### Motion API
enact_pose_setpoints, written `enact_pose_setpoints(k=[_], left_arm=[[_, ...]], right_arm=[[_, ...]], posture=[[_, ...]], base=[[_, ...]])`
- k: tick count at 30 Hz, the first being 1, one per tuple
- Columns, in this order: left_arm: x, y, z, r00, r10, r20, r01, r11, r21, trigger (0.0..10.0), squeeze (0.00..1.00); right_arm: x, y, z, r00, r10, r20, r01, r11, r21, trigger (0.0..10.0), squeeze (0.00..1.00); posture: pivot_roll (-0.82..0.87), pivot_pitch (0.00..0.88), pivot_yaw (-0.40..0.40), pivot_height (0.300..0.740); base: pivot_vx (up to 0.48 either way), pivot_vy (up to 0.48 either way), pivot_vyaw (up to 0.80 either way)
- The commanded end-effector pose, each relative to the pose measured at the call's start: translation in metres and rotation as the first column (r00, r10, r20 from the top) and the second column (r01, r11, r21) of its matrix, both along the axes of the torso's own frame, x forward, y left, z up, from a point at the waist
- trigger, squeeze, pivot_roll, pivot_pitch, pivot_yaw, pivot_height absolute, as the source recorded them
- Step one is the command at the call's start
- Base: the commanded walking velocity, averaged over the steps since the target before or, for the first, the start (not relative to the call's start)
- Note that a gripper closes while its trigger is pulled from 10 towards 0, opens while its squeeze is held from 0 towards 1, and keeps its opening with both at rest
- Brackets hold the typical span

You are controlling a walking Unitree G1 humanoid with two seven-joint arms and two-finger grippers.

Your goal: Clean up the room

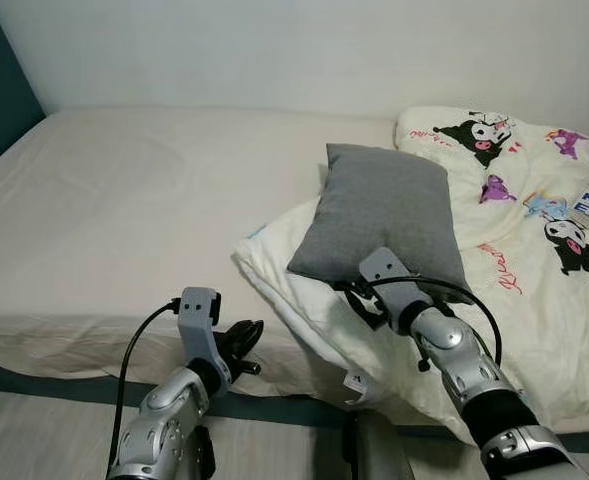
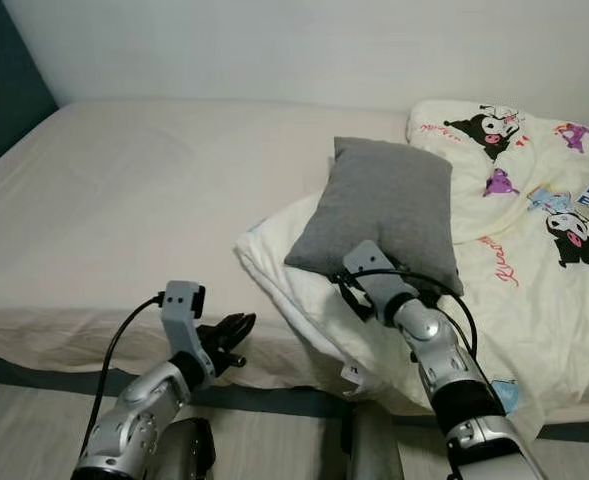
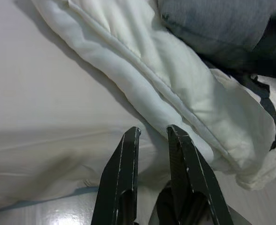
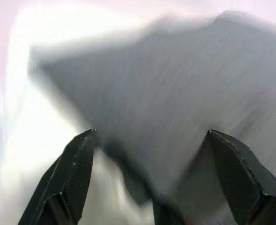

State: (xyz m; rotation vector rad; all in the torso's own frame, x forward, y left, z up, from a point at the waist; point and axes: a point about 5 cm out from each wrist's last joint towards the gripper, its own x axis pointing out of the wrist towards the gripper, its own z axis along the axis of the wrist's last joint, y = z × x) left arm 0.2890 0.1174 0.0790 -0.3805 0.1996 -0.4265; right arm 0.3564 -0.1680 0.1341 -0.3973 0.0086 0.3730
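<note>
Pale wall behind, a wide bed (image 1: 124,210) with a cream sheet stretches across the room. On its right side lies a cream duvet (image 1: 534,250) printed with black cartoon figures, and a grey pillow (image 1: 384,215) rests tilted on the duvet's folded edge. Reaching forward with its elbow low, the right gripper (image 4: 149,154) has its fingers spread wide at the pillow's near edge. Lower, by the mattress's front edge, the left gripper (image 3: 152,136) points toward the duvet's hem, its fingers a narrow gap apart and holding nothing.
</note>
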Motion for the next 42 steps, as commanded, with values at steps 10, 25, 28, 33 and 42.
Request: enact_pose_setpoints(k=[10,25,28,33,42], left_arm=[[-0.006,-0.004,-0.003,0.998,-0.049,-0.03,0.048,0.998,-0.036,10.0,0.0],[-0.01,-0.002,-0.001,0.997,-0.066,-0.032,0.065,0.998,-0.023,10.0,0.0],[-0.01,0.0,0.0,0.998,-0.058,-0.023,0.058,0.998,0.004,10.0,0.0],[-0.008,0.002,0.001,0.999,-0.044,-0.013,0.044,0.999,0.023,10.0,0.0],[-0.005,0.004,0.006,1.0,-0.02,0.022,0.019,0.997,0.069,10.0,0.0]], right_arm=[[0.011,-0.077,0.046,0.884,-0.466,0.042,0.387,0.779,0.494,10.0,1.0],[-0.011,-0.128,-0.013,0.755,-0.554,-0.349,0.623,0.44,0.647,10.0,1.0],[-0.01,-0.121,-0.024,0.789,-0.451,-0.416,0.604,0.447,0.66,10.0,1.0],[-0.007,-0.109,-0.029,0.829,-0.353,-0.433,0.559,0.497,0.664,10.0,1.0],[0.001,-0.069,-0.031,0.923,-0.122,-0.365,0.357,0.626,0.693,10.0,0.0]], posture=[[0.03,0.178,-0.03,0.578],[0.05,0.177,-0.021,0.578],[0.06,0.173,-0.016,0.578],[0.06,0.172,-0.012,0.578],[0.07,0.178,-0.016,0.578]], base=[[0.0,0.0,0.0],[0.0,0.0,0.0],[0.0,0.0,0.0],[0.0,0.0,0.0],[0.0,0.0,0.0]])
